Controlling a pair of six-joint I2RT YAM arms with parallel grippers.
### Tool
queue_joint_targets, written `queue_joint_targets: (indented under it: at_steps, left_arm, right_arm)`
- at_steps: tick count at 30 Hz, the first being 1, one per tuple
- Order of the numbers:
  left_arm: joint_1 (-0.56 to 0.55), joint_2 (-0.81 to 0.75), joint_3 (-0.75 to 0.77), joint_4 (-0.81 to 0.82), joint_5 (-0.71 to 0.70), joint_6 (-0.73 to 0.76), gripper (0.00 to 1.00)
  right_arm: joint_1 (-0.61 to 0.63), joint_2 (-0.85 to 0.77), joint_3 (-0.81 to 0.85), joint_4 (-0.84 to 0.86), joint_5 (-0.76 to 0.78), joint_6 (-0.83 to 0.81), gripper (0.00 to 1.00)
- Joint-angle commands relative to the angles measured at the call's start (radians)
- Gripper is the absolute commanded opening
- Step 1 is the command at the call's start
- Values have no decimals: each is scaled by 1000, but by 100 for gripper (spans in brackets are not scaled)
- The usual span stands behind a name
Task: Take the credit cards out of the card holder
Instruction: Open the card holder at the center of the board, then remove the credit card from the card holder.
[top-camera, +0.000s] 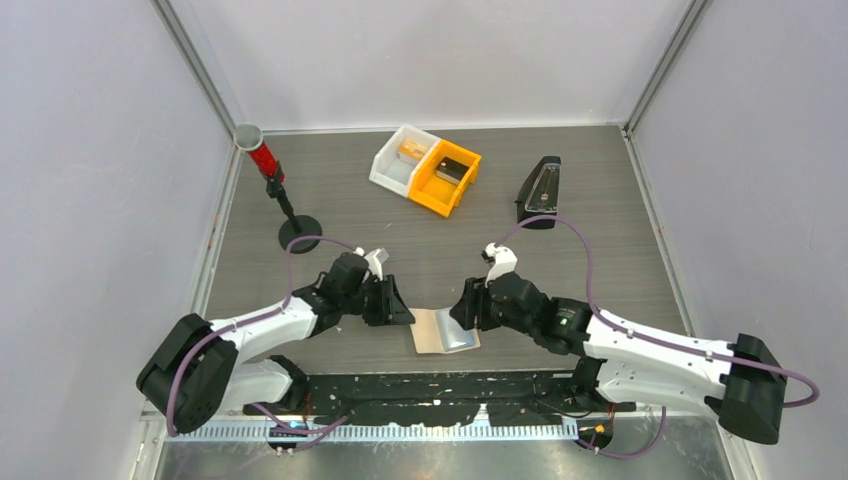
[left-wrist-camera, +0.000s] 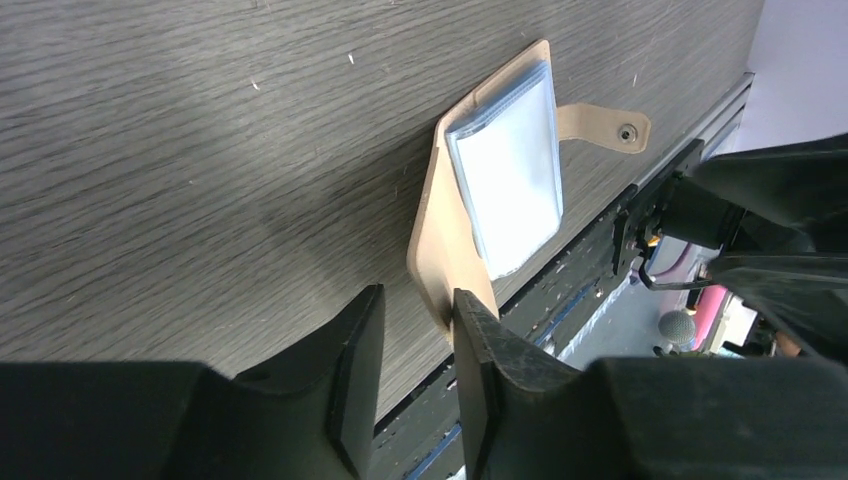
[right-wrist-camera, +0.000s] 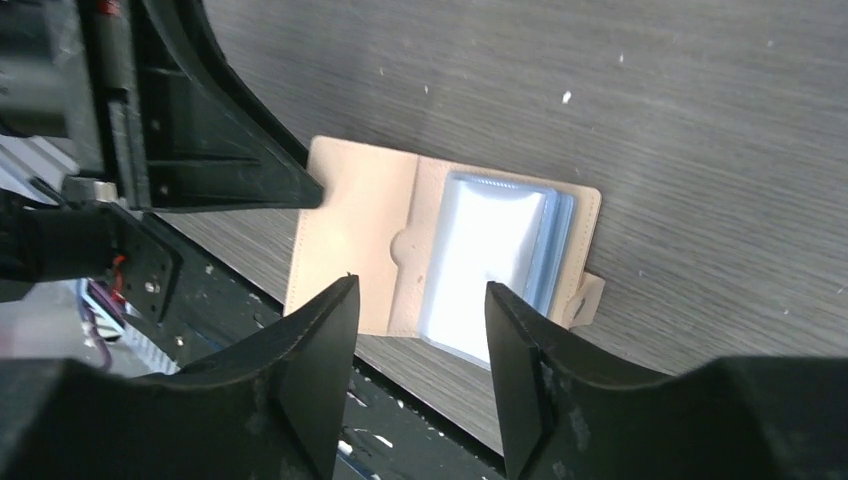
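Card holder (right-wrist-camera: 345, 240) lies flat on the table (top-camera: 430, 250), in the gap between the two grippers and close to the table edge where the arms are bolted. The left gripper (left-wrist-camera: 418, 300) reaches it from its own side. Its jaws stand a little apart with bare table showing between them, and one fingertip (right-wrist-camera: 310, 190) sits at the holder's nearer edge. They clamp nothing, though I cannot tell whether that tip presses on the leather. The right gripper (right-wrist-camera: 420, 290) hovers just over the holder's other half, its jaws roughly half open and empty. In its wrist view the fingers frame the notched pocket edge. The clear plastic sleeves lie as a light, silvery-blue stack on the half of the holder under the right gripper, just past the notch. Their edges are slightly fanned and one end overhangs the holder's rim. I cannot tell whether any cards are tucked into them. A small snap tab (left-wrist-camera: 605, 125) sticks out from the holder's edge on the right gripper's side.
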Motion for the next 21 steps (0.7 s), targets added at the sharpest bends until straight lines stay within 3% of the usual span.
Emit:
queue_joint_targets:
  at_steps: [1,3,9,21]
  left_arm:
    - [-6,23,42,76,59,-19,29]
    - [-6,29,46,71,61,-16,25]
    - [-6,26,56,54,68,1,0]
    - [-6,40,54,47,64,16,0]
  right_arm:
    - [-5,77,10,58,-40,-16,59]
    - [-17,103,-8,89,-64,-7,60]
    - [-59,165,-64,142,-113,19,60]
    - [-69,262,-105,252,-169,38,61]
